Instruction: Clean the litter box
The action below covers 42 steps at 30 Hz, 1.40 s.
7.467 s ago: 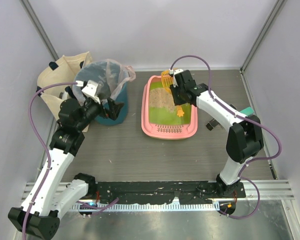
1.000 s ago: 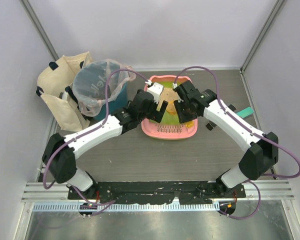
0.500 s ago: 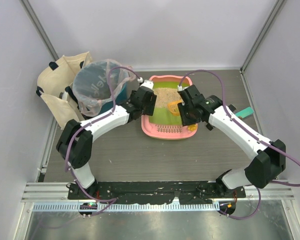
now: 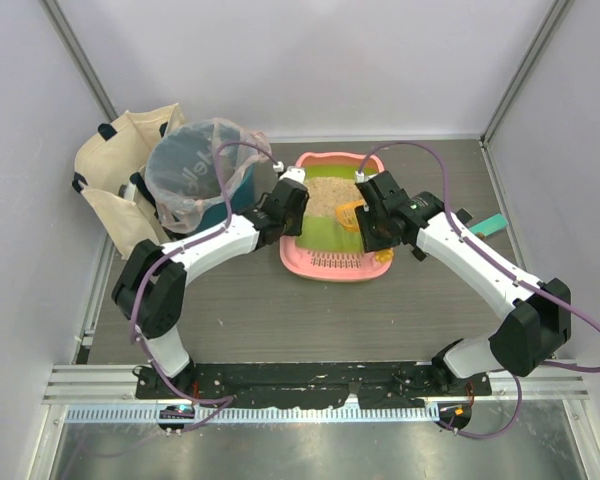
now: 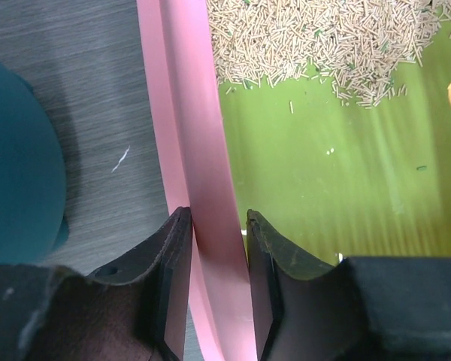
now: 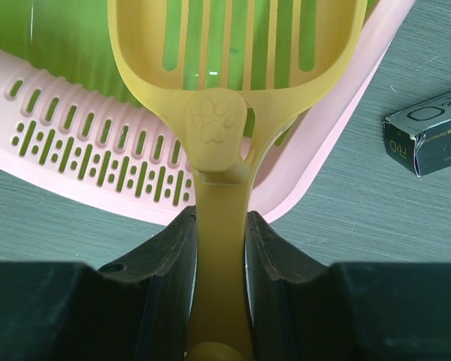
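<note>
Pink litter box [image 4: 335,268], lime-green floor [image 5: 323,188], beige litter [image 4: 325,195]; orange slotted scoop [image 6: 214,124]; teal bin [image 5: 15,173]

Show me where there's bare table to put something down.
The widest bare patch of table is in front, between the litter box and the arm bases. Another lies in the far right corner, behind the right arm. It is crowded at the litter box: the left gripper clamps its rim, the right gripper holds the scoop over it, and the bin stands close on its left.

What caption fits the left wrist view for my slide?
Left gripper grips the pink side rim of the litter box, beige litter piled on its green floor.
</note>
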Motion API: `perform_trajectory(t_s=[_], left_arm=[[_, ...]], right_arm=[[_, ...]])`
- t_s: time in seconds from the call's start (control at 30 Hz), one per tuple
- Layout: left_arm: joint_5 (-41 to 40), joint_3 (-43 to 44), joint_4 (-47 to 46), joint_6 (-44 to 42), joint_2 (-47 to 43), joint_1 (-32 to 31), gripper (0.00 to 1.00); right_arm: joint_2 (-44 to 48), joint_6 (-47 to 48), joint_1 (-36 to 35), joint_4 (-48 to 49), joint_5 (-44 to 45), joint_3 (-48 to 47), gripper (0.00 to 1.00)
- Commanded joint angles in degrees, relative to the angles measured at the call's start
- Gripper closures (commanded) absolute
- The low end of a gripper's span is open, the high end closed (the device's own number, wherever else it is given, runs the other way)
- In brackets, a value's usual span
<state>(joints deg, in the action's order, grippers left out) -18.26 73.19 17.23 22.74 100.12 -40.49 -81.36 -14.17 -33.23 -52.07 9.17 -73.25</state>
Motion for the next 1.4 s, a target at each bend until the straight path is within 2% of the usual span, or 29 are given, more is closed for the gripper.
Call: perform_trajectory(t_s=[0.0, 0.3, 0.67, 0.77, 0.9, 1.1, 1.23, 1.37], left_arm=[[0.6, -2.3, 1.7, 2.8, -4.0, -1.5, 0.66], [0.6, -3.8, 3.2, 6.6, -4.9, -4.3, 0.69], [-0.9, -10.5, 3.7, 15.4, -10.7, -10.2, 0.66], [-1.0, -11.7, 4.0, 16.5, -12.3, -11.6, 0.59], [-0.7, -12.5, 5.4, 16.8, -14.0, -12.1, 0.38], [-0.6, -14.6, 5.1, 16.3, -19.9, -12.2, 0.2], [-0.4, -17.0, 3.9, 15.3, -24.2, -12.0, 0.11], [3.7, -19.3, 2.5, 15.0, -26.1, -9.7, 0.08]], right_arm=[[1.3, -0.9, 0.2, 2.7, 0.8, 0.0, 0.99], [1.4, -0.9, 0.2, 2.8, 0.3, 0.8, 0.99], [2.4, -0.5, 0.2, -1.3, 0.2, 2.1, 0.99], [3.0, -0.3, 0.2, -2.5, 0.3, 2.8, 0.99], [3.5, -0.5, 0.2, -3.6, 1.3, 4.1, 0.99], [3.4, -1.3, 0.2, -3.7, 1.6, 4.6, 0.99], [2.7, -1.6, 0.2, -4.6, 3.8, 4.5, 0.99], [2.0, -1.9, 0.4, -5.8, 5.8, 5.0, 0.99]])
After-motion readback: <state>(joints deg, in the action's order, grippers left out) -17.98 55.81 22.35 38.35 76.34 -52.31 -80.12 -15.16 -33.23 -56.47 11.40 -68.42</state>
